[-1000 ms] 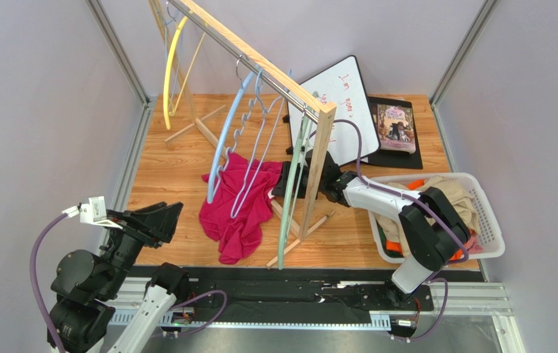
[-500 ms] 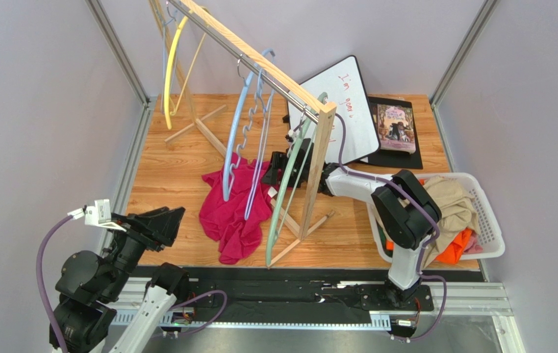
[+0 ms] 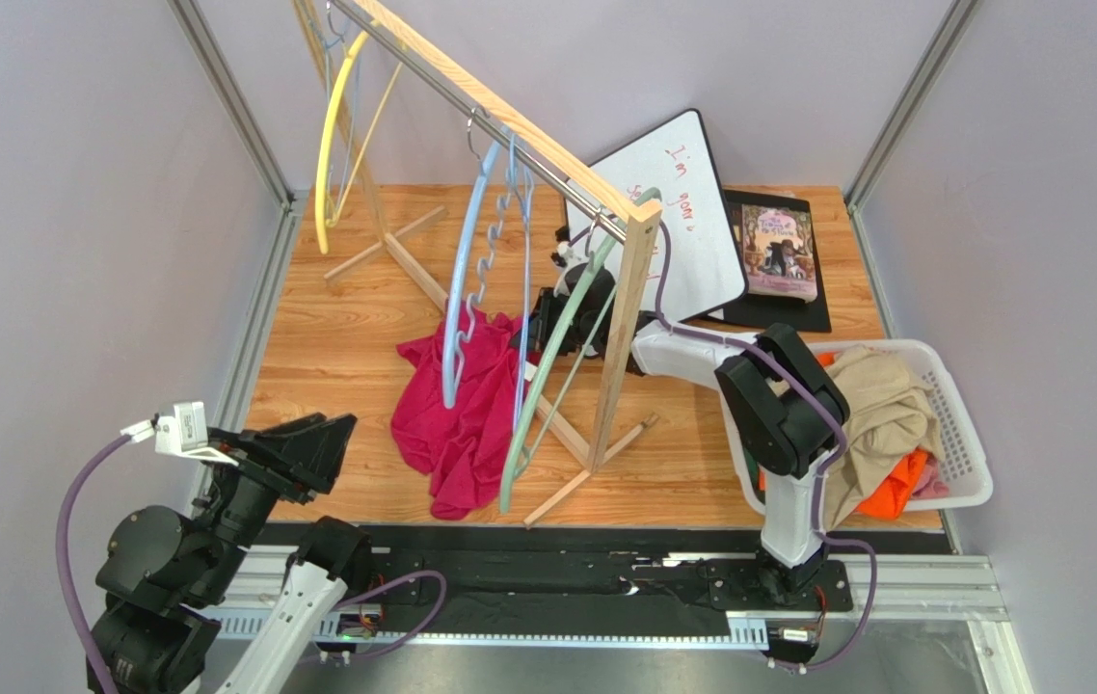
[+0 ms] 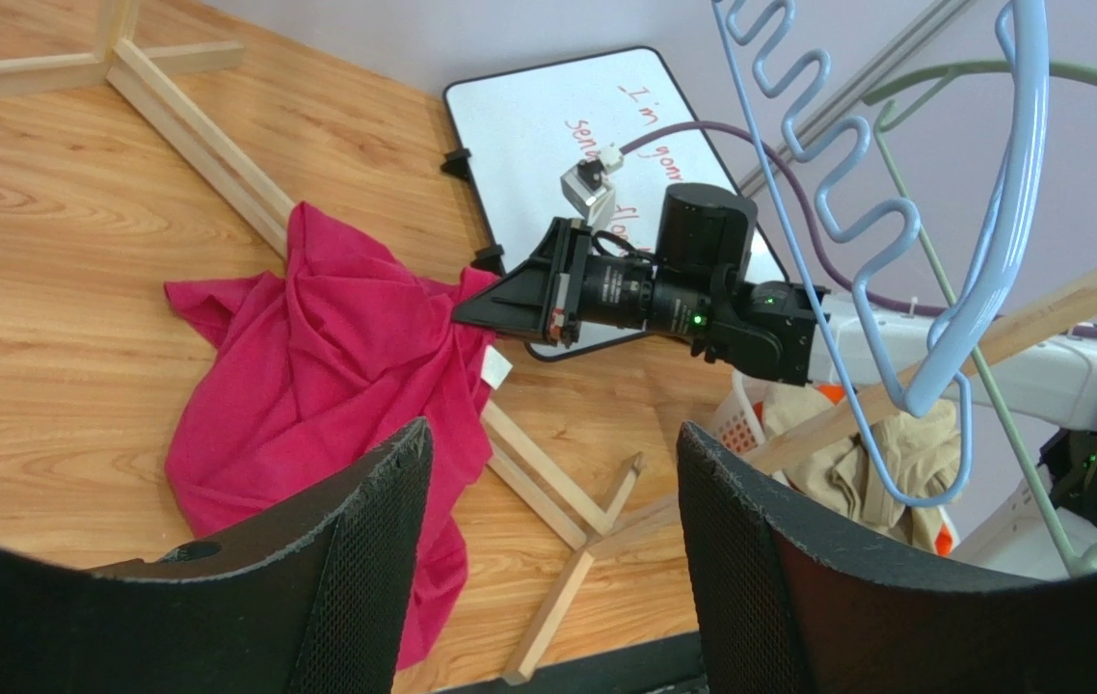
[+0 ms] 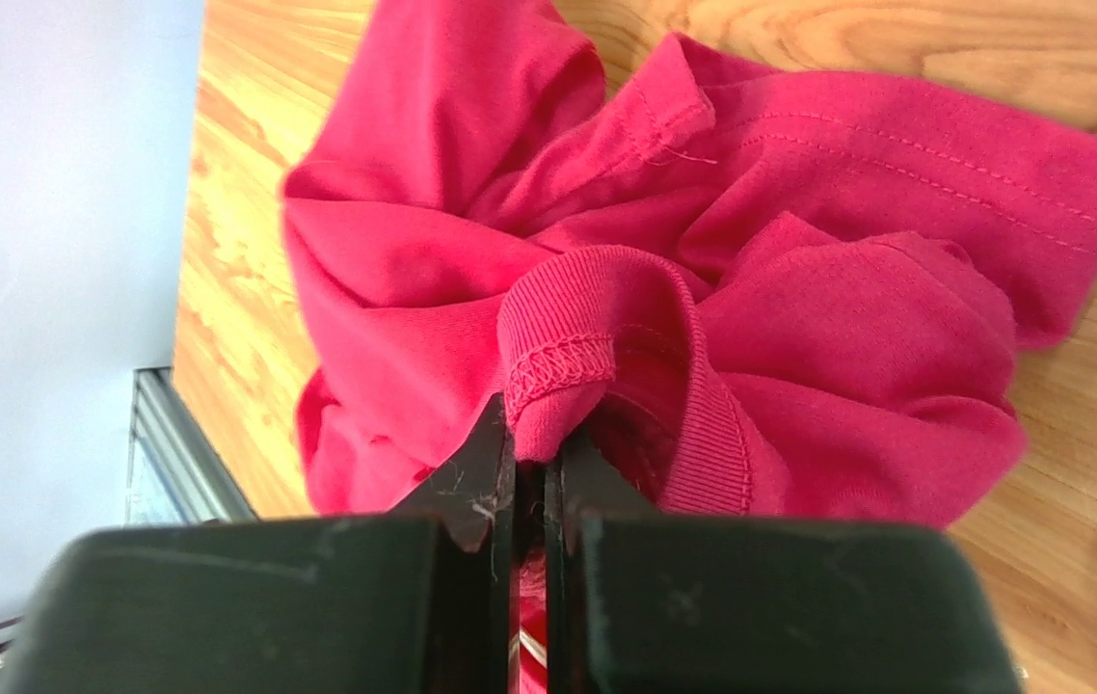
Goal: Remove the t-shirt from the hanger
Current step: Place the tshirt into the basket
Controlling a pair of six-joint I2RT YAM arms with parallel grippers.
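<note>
Partly covered by collar fold: right end effector [image 5: 528, 460] clamping t-shirt [image 5: 830, 188].

out of sight, cut off
in the right wrist view the t-shirt [image 5: 743, 217] collar fold runs down between the right gripper [image 5: 528, 456] fingers [image 5: 471, 470] and vanishes there. from above, the rack post [image 3: 623, 340] and green hanger [image 3: 518, 448] cover most of that gripper. the left gripper [image 4: 555, 579] fingers [image 4: 352, 579] are cut by the bottom edge. the whiteboard [image 3: 692, 203] writing is partly hidden.
</note>
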